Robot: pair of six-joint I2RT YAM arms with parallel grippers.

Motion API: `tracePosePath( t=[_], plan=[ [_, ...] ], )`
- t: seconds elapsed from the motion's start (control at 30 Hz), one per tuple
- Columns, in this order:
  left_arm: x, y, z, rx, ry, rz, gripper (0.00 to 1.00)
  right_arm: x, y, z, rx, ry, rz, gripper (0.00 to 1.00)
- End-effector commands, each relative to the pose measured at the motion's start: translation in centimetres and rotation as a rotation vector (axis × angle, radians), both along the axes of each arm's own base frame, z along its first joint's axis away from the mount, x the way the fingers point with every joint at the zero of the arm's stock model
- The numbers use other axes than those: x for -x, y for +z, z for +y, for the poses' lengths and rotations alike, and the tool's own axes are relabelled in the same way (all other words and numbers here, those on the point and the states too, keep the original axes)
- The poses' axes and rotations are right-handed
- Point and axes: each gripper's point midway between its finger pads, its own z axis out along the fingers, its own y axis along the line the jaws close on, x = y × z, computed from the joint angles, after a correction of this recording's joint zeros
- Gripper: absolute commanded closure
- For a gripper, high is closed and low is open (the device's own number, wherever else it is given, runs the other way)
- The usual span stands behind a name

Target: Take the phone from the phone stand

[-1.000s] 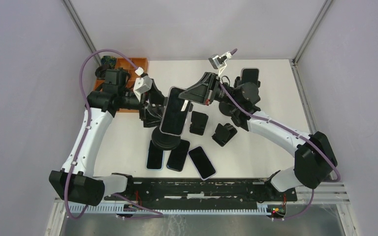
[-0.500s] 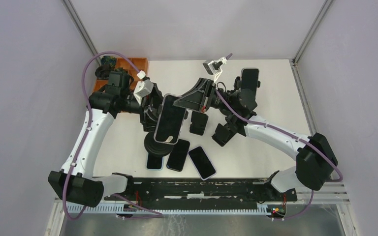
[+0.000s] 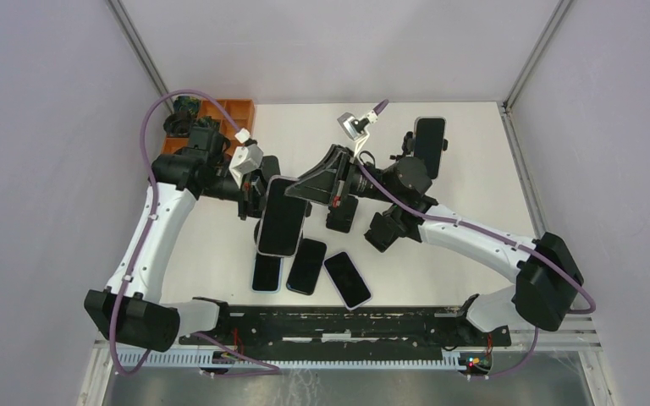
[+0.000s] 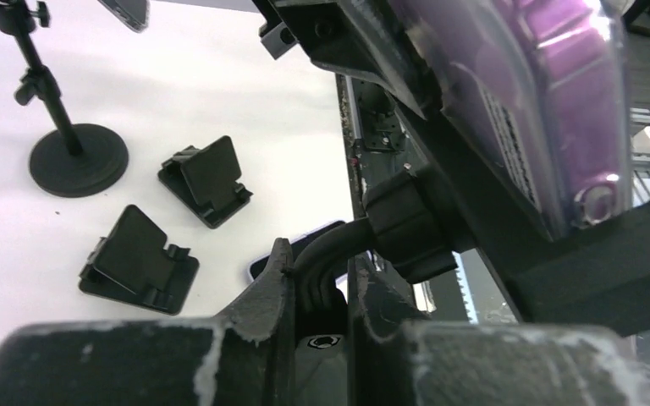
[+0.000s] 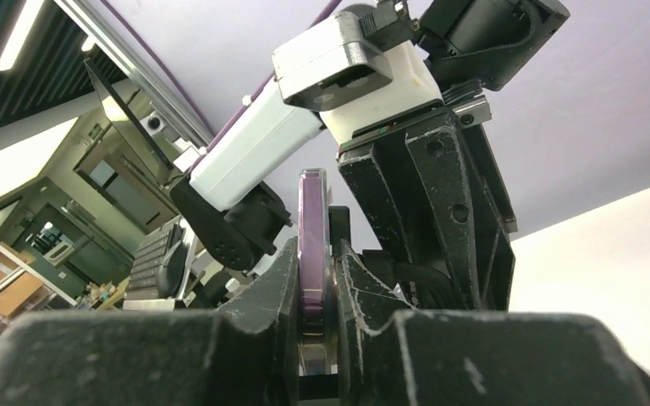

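The phone (image 3: 282,216), dark screen up, tilts above the table's middle. Its purple back in a clear case (image 4: 550,93) still sits in the phone stand's black clamp (image 4: 597,266). My left gripper (image 4: 317,258) is shut on the phone stand's bent black neck (image 4: 330,245), at the phone's left side (image 3: 252,201). My right gripper (image 5: 313,249) is shut on the phone's purple edge (image 5: 311,220), at its far end (image 3: 309,186). The phone hides the stand's base from above.
Three phones lie flat near the front: (image 3: 267,272), (image 3: 306,266), (image 3: 347,279). Two small folding stands (image 3: 342,211), (image 3: 386,230) sit right of centre. Another phone on a pole stand (image 3: 429,135) rises at back right. An orange bin (image 3: 228,110) sits back left.
My left gripper has shut on the stand's neck. My right gripper and the phone have shifted toward the near left.
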Motion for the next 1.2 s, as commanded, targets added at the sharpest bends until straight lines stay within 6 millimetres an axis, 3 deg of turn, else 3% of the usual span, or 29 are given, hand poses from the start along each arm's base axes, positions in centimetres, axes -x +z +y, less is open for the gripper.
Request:
tracePosePath(
  t=[0.0, 0.07, 0.2, 0.43, 0.7, 0.9, 1.07, 1.17],
  plan=[
    [1.3, 1.7, -0.2, 0.037, -0.05, -0.089, 0.98, 0.9, 3.4, -1.3, -0.064, -0.045, -0.106, 0.8],
    [1.4, 1.8, -0.1, 0.031, -0.056, -0.095, 0.98, 1.1, 2.3, -1.2, -0.024, -0.038, -0.113, 0.65],
    [1.6, 1.9, 0.0, 0.025, -0.058, -0.098, 0.98, 1.9, 1.1, -0.9, 0.058, 0.005, -0.182, 0.49],
    [2.0, 1.9, 0.0, 0.008, -0.062, -0.123, 0.98, 3.5, -0.2, -0.6, 0.127, 0.129, -0.226, 0.48],
    [1.9, 0.7, 0.3, -0.044, -0.051, -0.125, 0.98, 3.6, -1.0, -0.3, 0.152, 0.143, -0.216, 0.61],
    [2.0, 0.0, 0.5, -0.063, -0.055, -0.135, 0.98, 3.2, -1.0, 0.1, 0.157, 0.142, -0.211, 0.79],
    [2.2, -0.7, 0.7, -0.094, -0.059, -0.16, 0.98, 2.6, 0.5, -0.2, 0.136, 0.121, -0.233, 0.99],
    [2.7, -1.7, 0.8, -0.126, -0.079, -0.197, 0.98, 1.5, 2.3, -1.3, 0.091, 0.075, -0.238, 1.0]
  ],
)
